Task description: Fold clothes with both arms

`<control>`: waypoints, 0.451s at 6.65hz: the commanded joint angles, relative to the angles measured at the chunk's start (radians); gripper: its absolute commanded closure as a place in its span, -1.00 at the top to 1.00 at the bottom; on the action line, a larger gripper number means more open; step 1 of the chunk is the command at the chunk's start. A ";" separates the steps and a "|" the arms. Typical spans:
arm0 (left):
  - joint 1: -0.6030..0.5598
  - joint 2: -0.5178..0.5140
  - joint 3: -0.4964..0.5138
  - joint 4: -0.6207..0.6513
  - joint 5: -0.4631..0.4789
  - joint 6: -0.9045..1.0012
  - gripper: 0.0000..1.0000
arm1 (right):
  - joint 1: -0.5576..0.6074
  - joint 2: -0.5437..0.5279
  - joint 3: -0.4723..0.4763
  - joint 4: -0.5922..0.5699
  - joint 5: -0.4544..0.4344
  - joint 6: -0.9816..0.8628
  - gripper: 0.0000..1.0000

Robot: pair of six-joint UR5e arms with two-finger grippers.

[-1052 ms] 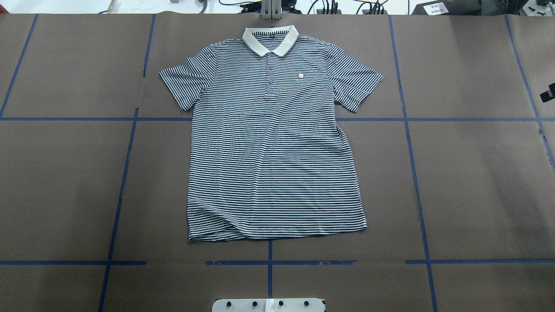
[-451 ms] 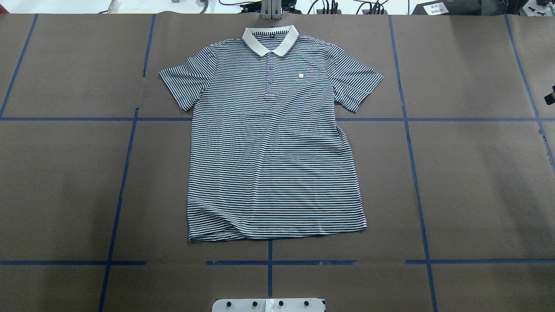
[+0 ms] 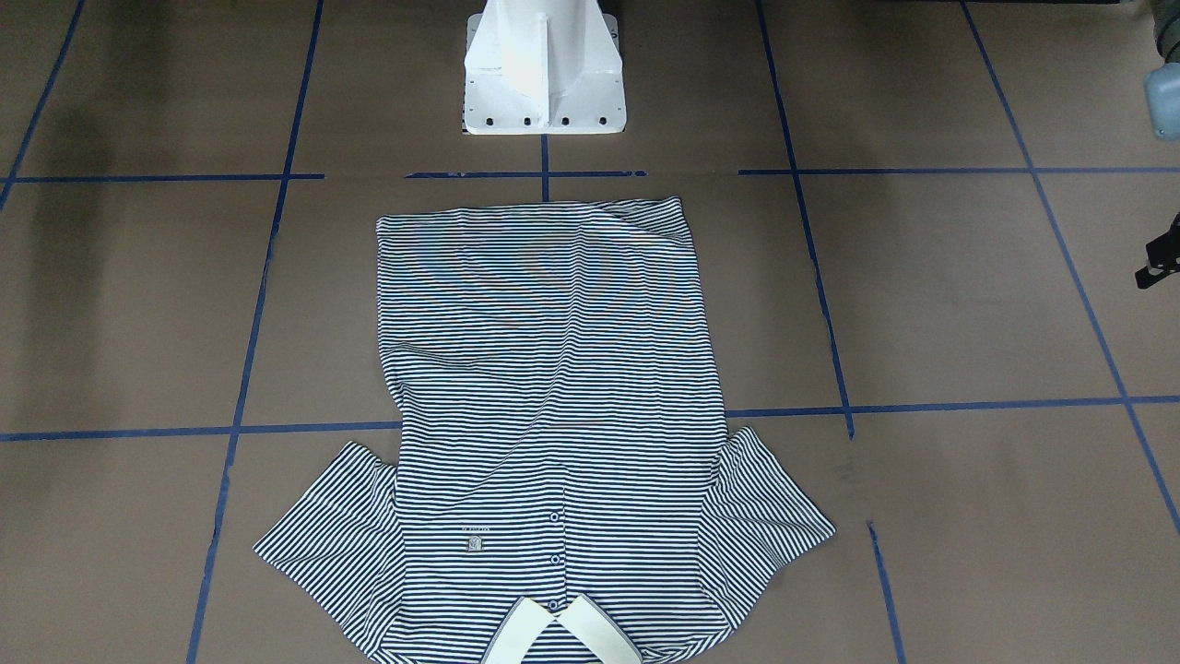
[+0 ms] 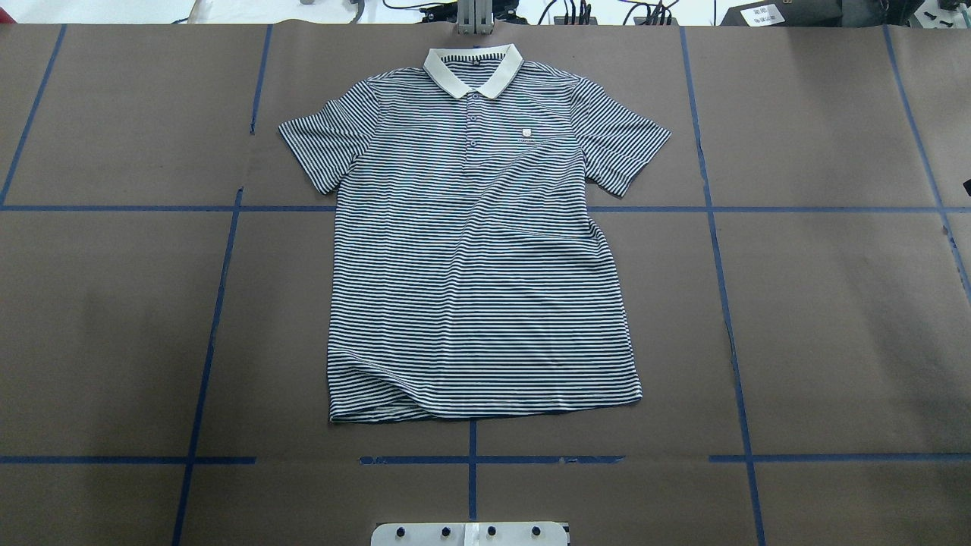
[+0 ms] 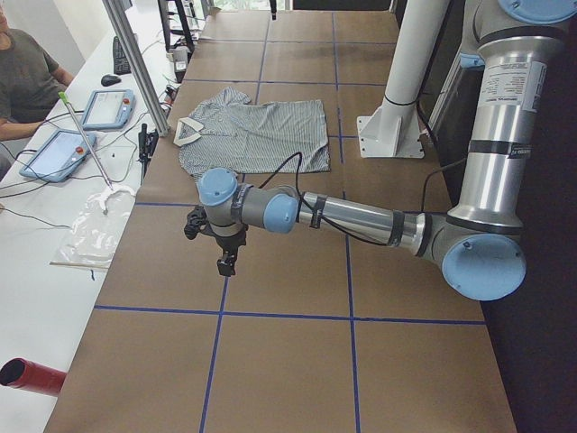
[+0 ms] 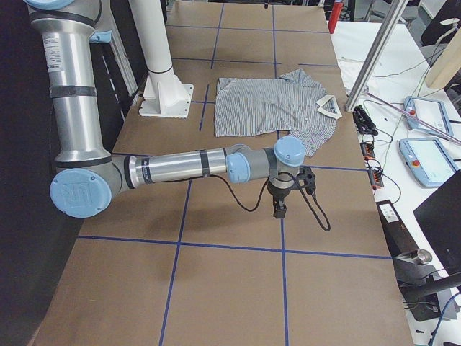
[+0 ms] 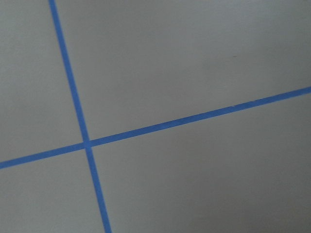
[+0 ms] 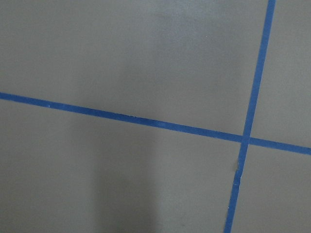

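The clothes are one navy-and-white striped polo shirt (image 4: 478, 250) with a cream collar (image 4: 473, 68). It lies flat and face up, sleeves spread, collar away from the robot base. The front-facing view shows the same shirt (image 3: 544, 387). Both arms are far out to the sides, away from the shirt. In the exterior left view my left gripper (image 5: 225, 262) points down at bare table; a black part of it shows at the front-facing view's right edge (image 3: 1160, 263). My right gripper (image 6: 279, 207) hangs likewise beyond the shirt's other side. Whether either is open or shut I cannot tell. Both wrist views show only table paper.
Brown paper with a blue tape grid (image 4: 728, 326) covers the table. The white pedestal base (image 3: 544, 74) stands behind the shirt's hem. A person (image 5: 27, 72) sits at a white side table with pendants (image 5: 108, 108) and cables. A metal post (image 5: 135, 63) rises there.
The black tip of the right gripper at the overhead view's right edge has slid further right, almost out of the frame. The shirt has not moved.
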 commanded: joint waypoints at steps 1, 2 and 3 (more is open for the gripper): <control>0.000 -0.010 0.012 -0.014 0.004 -0.002 1.00 | 0.005 -0.014 -0.010 -0.009 0.027 -0.071 1.00; 0.002 -0.009 0.015 -0.019 0.001 0.002 1.00 | -0.021 0.013 -0.069 0.079 0.076 -0.056 1.00; 0.011 -0.007 0.007 -0.029 0.001 0.005 1.00 | -0.075 0.091 -0.159 0.177 0.104 0.058 1.00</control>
